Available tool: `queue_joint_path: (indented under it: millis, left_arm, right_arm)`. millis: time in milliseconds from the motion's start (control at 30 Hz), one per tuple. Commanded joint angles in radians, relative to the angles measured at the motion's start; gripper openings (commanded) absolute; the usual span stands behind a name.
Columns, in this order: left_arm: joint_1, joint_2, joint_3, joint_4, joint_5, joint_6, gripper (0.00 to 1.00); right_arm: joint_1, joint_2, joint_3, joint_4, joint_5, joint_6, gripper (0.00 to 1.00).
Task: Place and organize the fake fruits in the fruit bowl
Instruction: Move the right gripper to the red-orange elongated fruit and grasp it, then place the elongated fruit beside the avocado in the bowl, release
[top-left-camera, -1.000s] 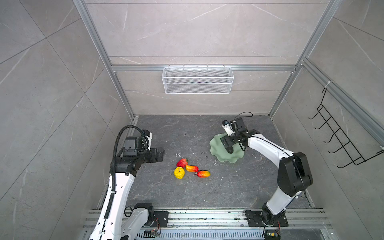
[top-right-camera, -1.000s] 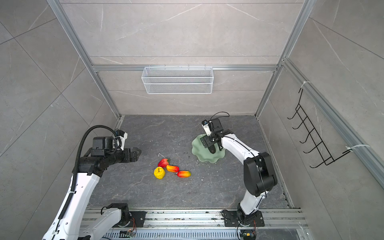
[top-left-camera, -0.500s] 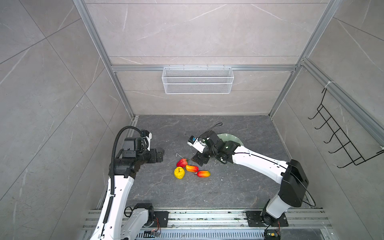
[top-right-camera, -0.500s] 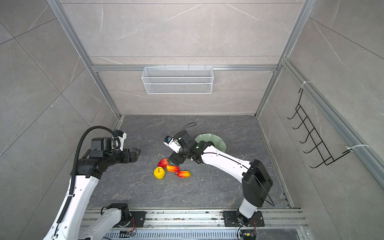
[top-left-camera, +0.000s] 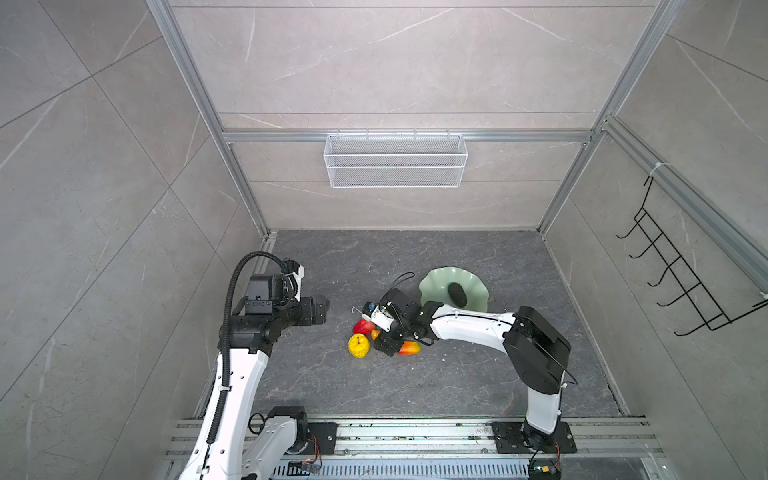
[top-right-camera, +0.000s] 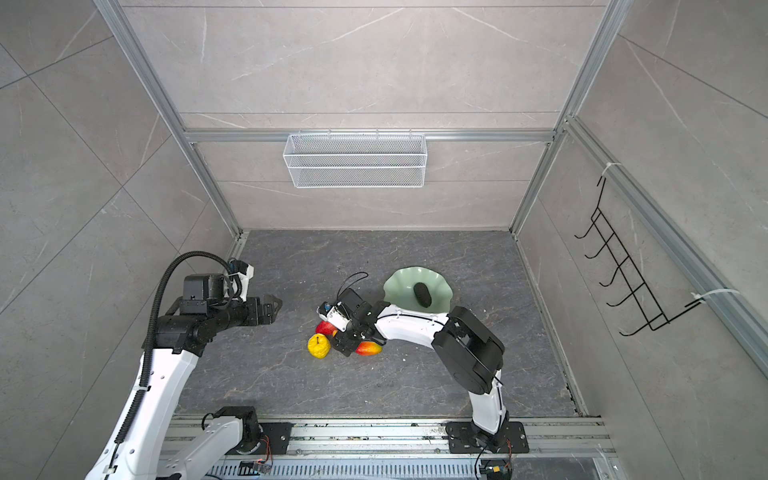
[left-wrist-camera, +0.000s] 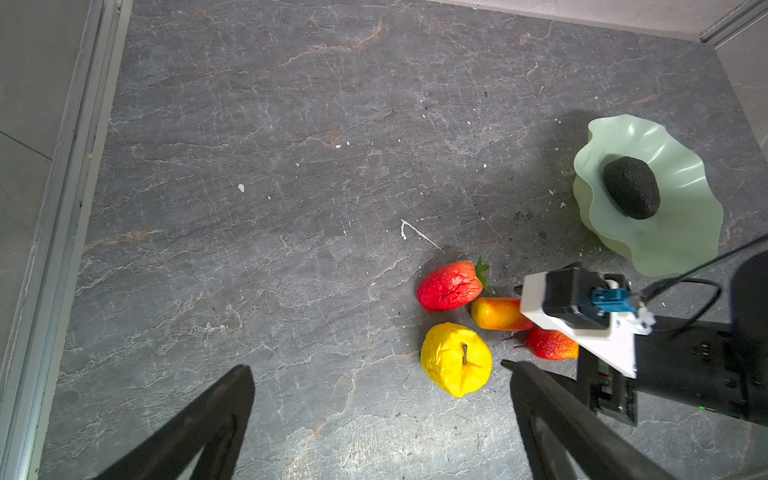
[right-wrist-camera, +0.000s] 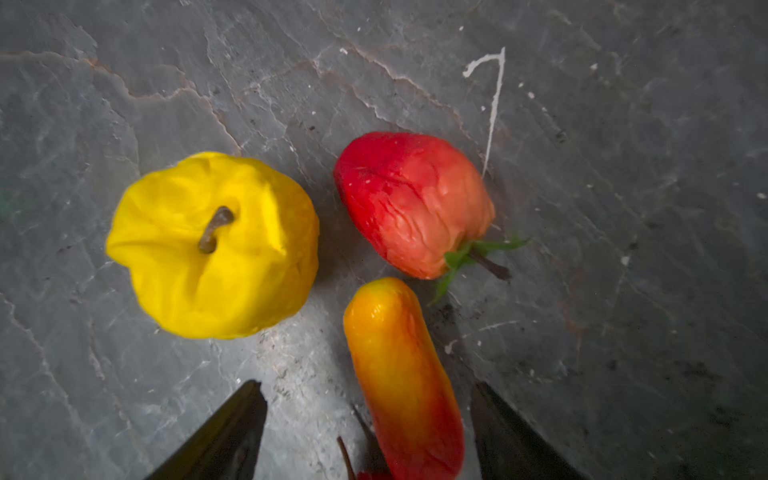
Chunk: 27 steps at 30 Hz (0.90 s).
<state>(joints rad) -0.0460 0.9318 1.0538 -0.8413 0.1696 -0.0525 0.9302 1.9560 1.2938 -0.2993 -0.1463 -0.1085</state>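
Note:
The pale green fruit bowl (top-left-camera: 432, 286) (top-right-camera: 395, 282) (left-wrist-camera: 681, 241) holds a black oval fruit (top-left-camera: 458, 293) (left-wrist-camera: 631, 193). Left of the bowl, on the grey floor, lie a lumpy yellow fruit (top-left-camera: 358, 345) (right-wrist-camera: 214, 245), a red strawberry (top-left-camera: 361, 327) (right-wrist-camera: 411, 203) and two elongated red-orange fruits (right-wrist-camera: 403, 374) (top-left-camera: 409, 348). My right gripper (top-left-camera: 386, 345) (right-wrist-camera: 365, 388) is low over this cluster. It is open, its fingers straddling one elongated fruit with a gap on each side. My left gripper (top-left-camera: 322, 309) (left-wrist-camera: 374, 368) hangs open and empty to the left of the fruits.
A white wire mesh basket (top-left-camera: 395, 162) hangs on the back wall and a black wire hook rack (top-left-camera: 681, 286) on the right wall. Tiled walls close in the floor on three sides. A metal rail (top-left-camera: 415, 436) runs along the front.
My right arm has swung from above the bowl leftward and down to the fruit cluster, leaving the black fruit lying in the bowl. The left arm has not moved.

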Motion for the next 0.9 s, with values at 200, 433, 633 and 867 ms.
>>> queue_joint_path:
  millis: [200,433,633,867]
  left_arm:
    - [-0.005,-0.015,0.003,0.017,0.040,-0.006,1.00]
    - [-0.005,-0.016,0.006,0.017,0.041,-0.008,1.00]
    - [-0.005,-0.016,0.011,0.014,0.042,-0.010,1.00]
    - [-0.006,-0.010,0.007,0.023,0.054,-0.014,1.00]
  right_arm:
    - [0.001,0.066,0.008,0.040,0.016,0.063,0.56]
    - [0.001,-0.006,0.008,-0.002,0.039,0.046,0.34]
    - [-0.003,-0.181,-0.006,-0.062,0.073,0.023,0.31]
    - [-0.164,-0.317,-0.036,-0.057,0.110,0.078,0.26]
